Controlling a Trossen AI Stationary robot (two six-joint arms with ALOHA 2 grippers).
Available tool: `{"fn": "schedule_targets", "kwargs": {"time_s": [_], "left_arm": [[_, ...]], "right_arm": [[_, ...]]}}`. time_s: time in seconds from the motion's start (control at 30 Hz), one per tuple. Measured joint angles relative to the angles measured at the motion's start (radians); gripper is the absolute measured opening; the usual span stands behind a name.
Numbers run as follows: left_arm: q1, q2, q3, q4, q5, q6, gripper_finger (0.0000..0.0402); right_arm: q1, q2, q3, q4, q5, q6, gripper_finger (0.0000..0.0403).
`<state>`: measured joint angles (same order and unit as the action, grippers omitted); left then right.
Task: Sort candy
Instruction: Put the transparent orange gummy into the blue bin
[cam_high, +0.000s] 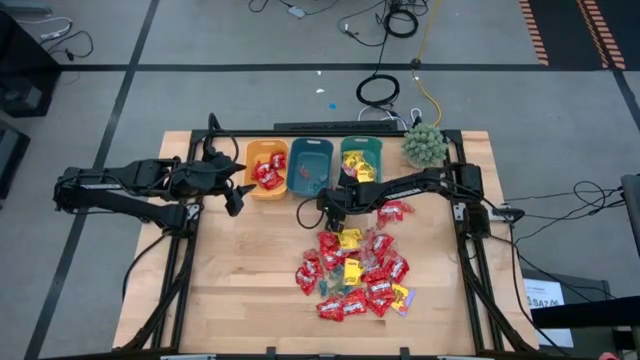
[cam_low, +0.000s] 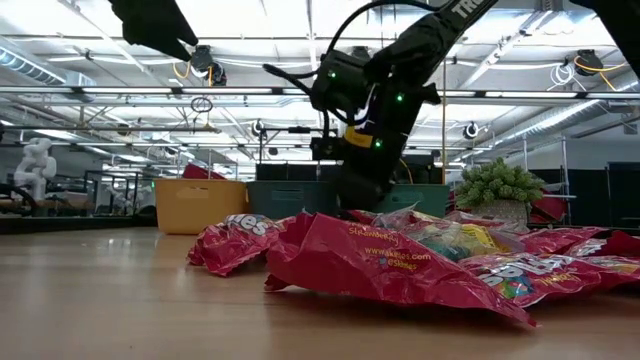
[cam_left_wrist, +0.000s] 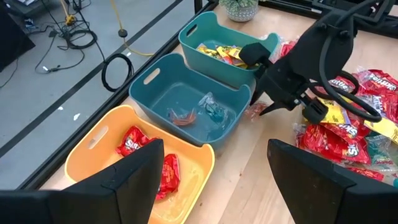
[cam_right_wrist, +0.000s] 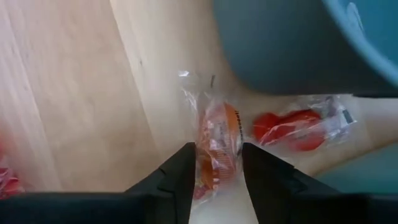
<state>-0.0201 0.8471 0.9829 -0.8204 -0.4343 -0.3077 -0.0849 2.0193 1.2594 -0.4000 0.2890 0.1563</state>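
Note:
A pile of candy (cam_high: 360, 270), mostly shiny red packets with some yellow ones, lies on the wooden table (cam_high: 240, 290). My right gripper (cam_right_wrist: 217, 162) is down at the pile's far edge, by the middle teal bin (cam_high: 310, 165). It is closing on a small orange sweet in a clear wrapper (cam_right_wrist: 217, 134) that lies on the table. A red clear-wrapped sweet (cam_right_wrist: 298, 127) lies beside it, against the bin's foot. My left gripper (cam_left_wrist: 211, 180) hangs open above the table, near the orange bin (cam_high: 265, 165), and holds nothing. My right gripper has the orange sweet (cam_right_wrist: 214, 146) between its two fingers, which stand at its two long sides and lie along it. The fingers come steeply from above, slanting toward the bins. The sweet lies flat on the table, its clear wrapper end (cam_right_wrist: 189, 84) sticking out beyond the fingertips.
Three bins stand in a row at the far edge: the orange one holds red packets (cam_left_wrist: 143, 149), the middle teal one small wrapped sweets (cam_left_wrist: 205, 112), the right teal one (cam_high: 360, 160) yellow packets. A green spiky plant (cam_high: 424, 145) stands at the far right corner.

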Motion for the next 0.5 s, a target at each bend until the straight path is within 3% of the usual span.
{"fn": "schedule_targets", "kwargs": {"time_s": [0.23,0.5], "left_arm": [[0.0,0.0,0.0,0.0,0.0,0.0,0.0297],[0.0,0.0,0.0,0.0,0.0,0.0,0.0297]], "right_arm": [[0.025,-0.029,0.007,-0.107,-0.032,0.031,0.0014],[0.056,-0.186,0.139,-0.294,0.015,0.087,0.001]]}}
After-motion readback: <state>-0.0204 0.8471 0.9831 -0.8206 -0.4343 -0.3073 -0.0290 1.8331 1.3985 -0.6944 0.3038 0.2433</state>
